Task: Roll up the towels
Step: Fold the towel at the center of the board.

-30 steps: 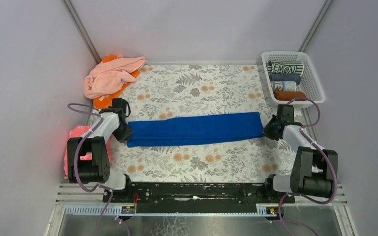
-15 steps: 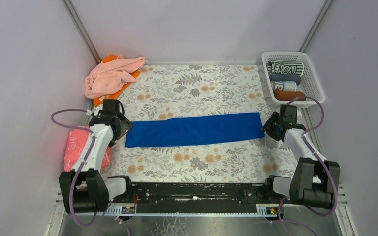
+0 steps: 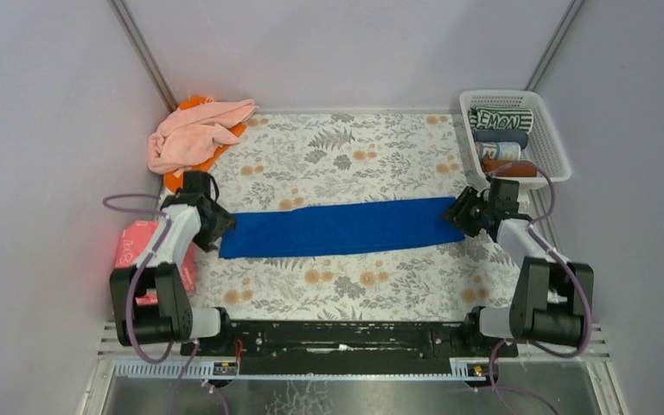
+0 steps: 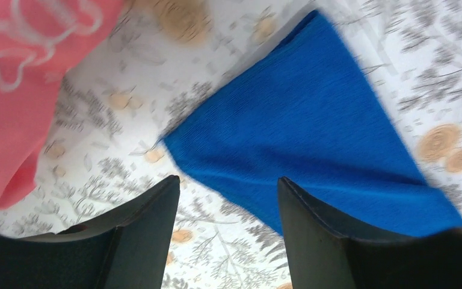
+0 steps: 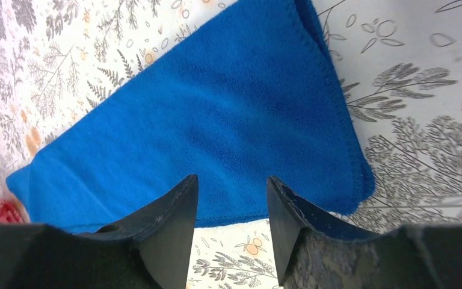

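Top external view: we see the royal blue towel (image 3: 339, 227) flat across mid-frame.
Left gripper (image 4: 227, 179): spread, empty, at the towel's left-frame end.
Right gripper (image 5: 231, 177): spread, empty, over its right-frame end.

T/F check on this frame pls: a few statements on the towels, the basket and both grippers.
1. The blue towel lies flat as a long strip between the two grippers. True.
2. The right gripper is clamped on the blue towel. False: its fingers stand apart over the towel's end, gripping nothing.
3. The pink towel lies on top of the orange towel. True.
4. The white basket is empty. False: it holds rolled towels.
5. The left gripper is open and holds nothing. True.
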Motion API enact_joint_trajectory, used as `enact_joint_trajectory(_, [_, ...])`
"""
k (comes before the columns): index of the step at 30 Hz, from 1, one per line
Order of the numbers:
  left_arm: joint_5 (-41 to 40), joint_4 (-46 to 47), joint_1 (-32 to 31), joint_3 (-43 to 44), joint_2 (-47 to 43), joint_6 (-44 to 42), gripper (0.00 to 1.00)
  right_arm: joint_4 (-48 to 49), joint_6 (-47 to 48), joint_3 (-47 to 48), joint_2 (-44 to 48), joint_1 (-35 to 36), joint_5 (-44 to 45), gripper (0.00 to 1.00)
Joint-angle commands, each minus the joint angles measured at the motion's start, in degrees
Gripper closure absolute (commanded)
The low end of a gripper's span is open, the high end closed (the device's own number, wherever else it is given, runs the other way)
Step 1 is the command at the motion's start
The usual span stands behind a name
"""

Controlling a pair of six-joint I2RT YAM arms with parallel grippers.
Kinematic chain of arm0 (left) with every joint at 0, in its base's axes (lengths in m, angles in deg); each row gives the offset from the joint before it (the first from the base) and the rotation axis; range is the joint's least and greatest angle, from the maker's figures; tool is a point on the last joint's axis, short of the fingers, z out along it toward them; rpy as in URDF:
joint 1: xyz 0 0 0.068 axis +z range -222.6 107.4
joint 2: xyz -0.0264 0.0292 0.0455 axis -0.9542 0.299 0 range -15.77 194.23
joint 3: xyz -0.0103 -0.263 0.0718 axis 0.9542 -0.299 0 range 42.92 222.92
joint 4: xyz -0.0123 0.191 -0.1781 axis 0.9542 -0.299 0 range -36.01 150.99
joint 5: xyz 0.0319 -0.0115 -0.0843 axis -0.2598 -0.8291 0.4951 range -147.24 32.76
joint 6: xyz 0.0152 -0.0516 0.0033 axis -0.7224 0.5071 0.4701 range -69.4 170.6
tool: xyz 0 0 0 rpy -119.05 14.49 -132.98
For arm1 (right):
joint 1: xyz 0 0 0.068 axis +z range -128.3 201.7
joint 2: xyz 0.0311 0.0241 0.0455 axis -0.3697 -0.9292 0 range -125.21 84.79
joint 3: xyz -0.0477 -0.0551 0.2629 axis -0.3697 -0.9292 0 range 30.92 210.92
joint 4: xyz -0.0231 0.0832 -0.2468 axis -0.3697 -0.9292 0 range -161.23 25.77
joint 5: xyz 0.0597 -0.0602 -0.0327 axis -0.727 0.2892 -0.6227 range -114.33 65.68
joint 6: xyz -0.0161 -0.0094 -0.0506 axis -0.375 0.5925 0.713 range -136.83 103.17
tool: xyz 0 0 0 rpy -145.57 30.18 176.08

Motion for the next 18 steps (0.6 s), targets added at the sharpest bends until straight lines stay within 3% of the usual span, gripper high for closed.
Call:
enact_joint_trajectory(1, [1.88,6.54,0.5,7.8,6.3,-3.67,0.43,5.1,-1.51,1.79,-3.75,-0.06,-7.69,0.48])
enact_joint_trajectory(5, [2.8,7.6,0.46,12.97,15.64,-5.47,0.52,6.02,-2.5,0.91,-7.08,-0.1,-6.89,0.48])
enact_joint_trajectory(11, [2.07,7.94,0.58,19.3,28.41,-7.26,0.65,2.77,-3.51,-0.75,-9.48,-1.38,1.88,0.48])
enact_joint_trajectory(18, [-2.18,7.43,2.84,21.7,34.77,-6.12,0.69,-1.11,-3.91,-3.49,-7.9,-5.22,9.28,0.48])
